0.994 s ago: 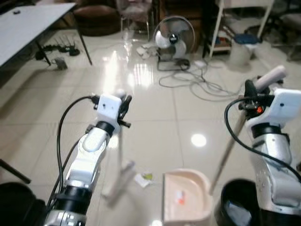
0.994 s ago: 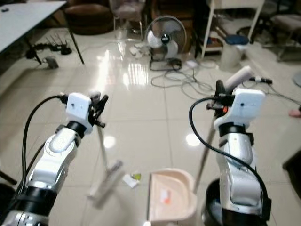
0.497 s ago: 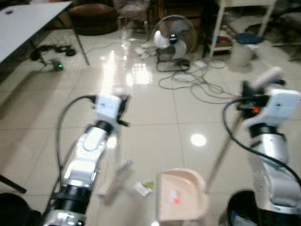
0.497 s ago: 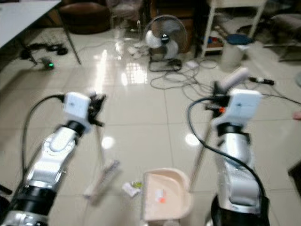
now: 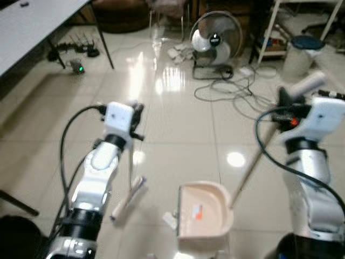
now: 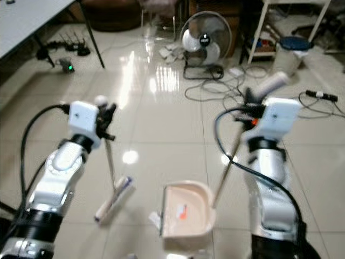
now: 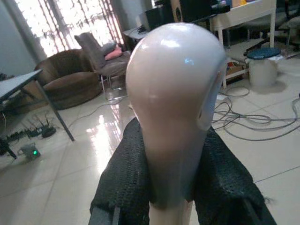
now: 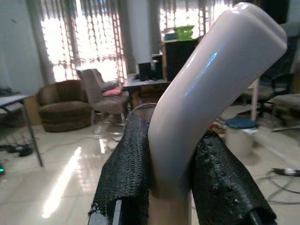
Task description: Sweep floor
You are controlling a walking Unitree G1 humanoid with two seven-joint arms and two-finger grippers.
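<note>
Glossy tiled floor all around, the surface to be cleaned, with a standing fan and loose cables well beyond the work area. A table off to the left, clear of the sweeping.

Nearer in, a cream dustpan set flat on the tiles, mouth turned toward the broom side so litter can be pushed straight in. Held by its long handle, slanting up to the right pincer, pressed together around the curved grip: likely a steadying hold so the pan stays put under the push.

To the left, a broom, head down on the floor just beside the pan, stick rising near upright into the left pincer, clamped around the rounded knob at the top. High grip, probably for reach and leverage from a standing posture.

Smallest, a white scrap of litter lying right at the pan's left edge, between broom head and pan, seemingly about to be swept in. An orange mark inside the pan, too blurred to tell whether litter or label.
</note>
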